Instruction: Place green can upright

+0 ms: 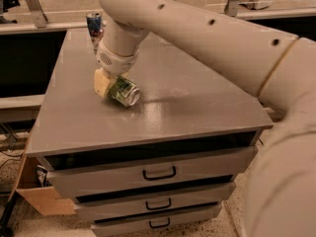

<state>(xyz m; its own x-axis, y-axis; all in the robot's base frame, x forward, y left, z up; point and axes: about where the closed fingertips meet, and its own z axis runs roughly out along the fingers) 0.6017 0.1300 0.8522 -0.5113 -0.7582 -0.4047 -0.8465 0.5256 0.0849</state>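
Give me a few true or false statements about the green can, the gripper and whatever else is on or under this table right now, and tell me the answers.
1. The green can stands upright on the table. False: it is tilted almost onto its side, with its silver end facing the camera.
2. The gripper is over the left part of the table, jaws closed on the green can. True.
3. A second can stands upright at the back left corner of the table. True.
4. Only one drawer handle shows below the table top. False: three drawer handles show, one above the other.
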